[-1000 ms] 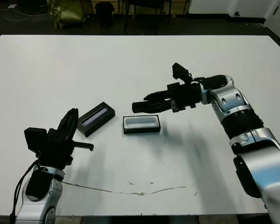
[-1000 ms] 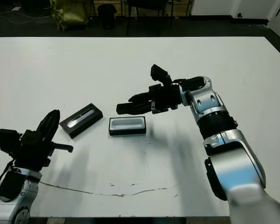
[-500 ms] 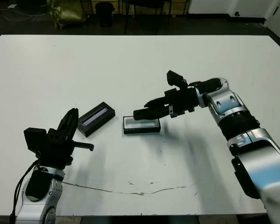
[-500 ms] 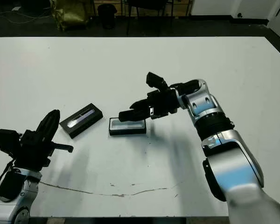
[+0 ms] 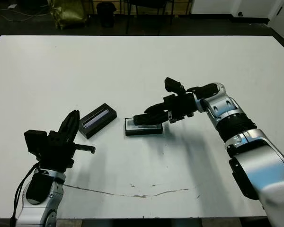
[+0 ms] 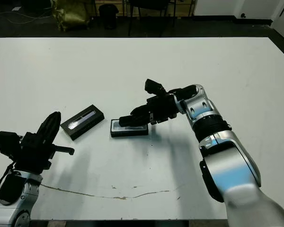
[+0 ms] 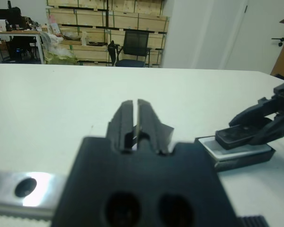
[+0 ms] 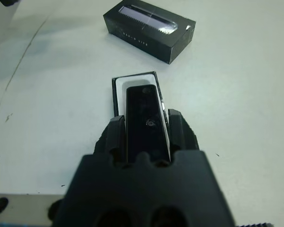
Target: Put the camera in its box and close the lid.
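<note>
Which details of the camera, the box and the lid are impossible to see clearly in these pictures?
- Camera seating: whether it touches the box lining; the camera covers it in the right wrist view, the right gripper in the head views.
- Lid print: too small, right wrist view.
- Lid, left wrist view: mostly hidden behind the left gripper.

The right gripper (image 5: 144,118) and its camera (image 8: 146,124) cover the box (image 5: 143,127) from above. The lid (image 5: 97,120) lies just beside the box; bare table (image 5: 142,66) surrounds both, open to approach
</note>
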Motion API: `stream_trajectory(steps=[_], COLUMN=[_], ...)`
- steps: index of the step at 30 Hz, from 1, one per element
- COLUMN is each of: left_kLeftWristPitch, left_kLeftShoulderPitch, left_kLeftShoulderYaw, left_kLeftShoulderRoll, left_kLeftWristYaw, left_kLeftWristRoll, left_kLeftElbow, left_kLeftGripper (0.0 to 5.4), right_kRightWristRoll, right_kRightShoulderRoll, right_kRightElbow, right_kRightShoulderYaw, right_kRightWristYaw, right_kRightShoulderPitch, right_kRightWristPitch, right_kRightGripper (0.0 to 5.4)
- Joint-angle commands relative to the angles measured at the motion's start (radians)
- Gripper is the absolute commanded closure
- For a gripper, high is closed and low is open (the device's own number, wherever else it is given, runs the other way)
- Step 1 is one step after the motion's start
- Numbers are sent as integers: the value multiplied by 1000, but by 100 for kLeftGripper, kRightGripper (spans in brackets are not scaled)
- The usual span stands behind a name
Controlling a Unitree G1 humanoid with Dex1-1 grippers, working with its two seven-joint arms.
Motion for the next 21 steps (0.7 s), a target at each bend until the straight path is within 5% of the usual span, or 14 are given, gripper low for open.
stream_trajectory(steps=[1,21], left_kLeftWristPitch=[4,-1], left_kLeftShoulderPitch=[12,12], left_kLeftShoulderYaw=[1,0], left_kLeftShoulderRoll=[9,5], left_kLeftWristYaw=[-1,-4], left_kLeftWristRoll=[3,-11], left_kLeftElbow=[17,23], left_kLeftGripper=[540,540], right_kRightWristRoll=[-14,-38], right_kRightShoulderRoll=[10,28], right_kRightElbow=[11,20], right_kRightShoulderYaw=[2,9], right_kRightWristYaw=[-4,-2], right_kRightShoulderPitch=[-8,1], right_kRightWristPitch=[23,-11], right_kRightGripper=[454,454])
